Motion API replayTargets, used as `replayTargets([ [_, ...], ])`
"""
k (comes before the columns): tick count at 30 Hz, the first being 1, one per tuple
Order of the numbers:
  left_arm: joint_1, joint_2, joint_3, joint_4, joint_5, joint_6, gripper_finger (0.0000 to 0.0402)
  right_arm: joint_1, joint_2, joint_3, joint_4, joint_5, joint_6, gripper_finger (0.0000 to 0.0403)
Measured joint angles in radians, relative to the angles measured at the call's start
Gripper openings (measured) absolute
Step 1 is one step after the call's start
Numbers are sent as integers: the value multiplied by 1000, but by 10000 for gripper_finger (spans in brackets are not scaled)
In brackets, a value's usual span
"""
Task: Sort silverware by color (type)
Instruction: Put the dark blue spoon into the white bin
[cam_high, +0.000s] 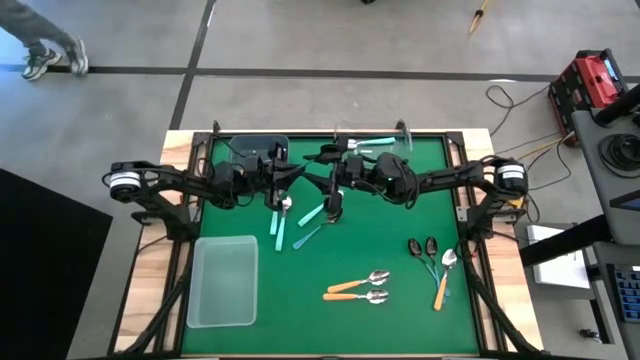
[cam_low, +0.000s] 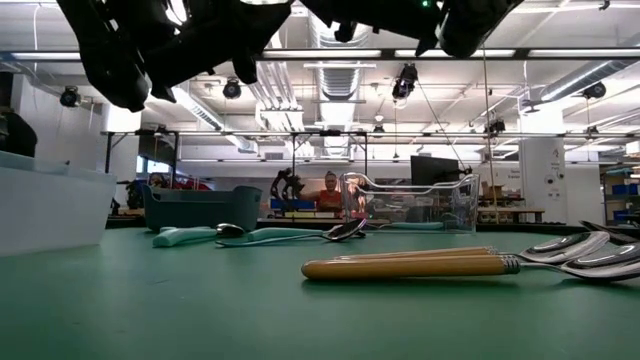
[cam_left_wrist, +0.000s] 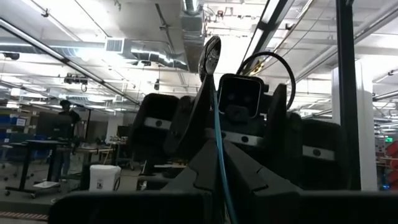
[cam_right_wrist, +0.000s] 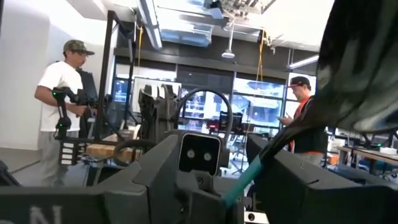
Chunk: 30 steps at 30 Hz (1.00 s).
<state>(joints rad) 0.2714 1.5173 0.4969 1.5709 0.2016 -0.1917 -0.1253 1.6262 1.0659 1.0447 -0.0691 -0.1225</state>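
Orange-handled silver spoons (cam_low: 420, 266) lie paired, well apart from the clear plastic bin (cam_high: 222, 280). Beyond that bin my left gripper (cam_left_wrist: 216, 149) pinches a dark-bowled spoon with a thin light-blue handle (cam_left_wrist: 215, 106) upright, seemingly for a handover. The right gripper (cam_high: 336, 180) faces it; I cannot tell its grip.

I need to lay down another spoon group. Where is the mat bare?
Bare green mat lies between the clear bin and the orange-handled spoon pair. It is crowded near the teal-handled spoons under both grippers.
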Motion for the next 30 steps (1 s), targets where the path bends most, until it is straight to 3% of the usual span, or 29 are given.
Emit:
replayTargets([
  [4, 0, 0, 0, 0, 2, 0, 0, -1, 18, 19, -4, 1, -1, 133],
  [11, -1, -1, 0, 1, 10, 0, 0, -2, 23, 25, -14, 9, -26, 20],
  [18, 1, -1, 0, -32, 11, -42, 26, -3, 8, 25, -73, 10, -38, 9],
  [30, 1, -2, -1, -46, 17, -27, 187, -2, -65, 25, -254, 16, -46, 8],
])
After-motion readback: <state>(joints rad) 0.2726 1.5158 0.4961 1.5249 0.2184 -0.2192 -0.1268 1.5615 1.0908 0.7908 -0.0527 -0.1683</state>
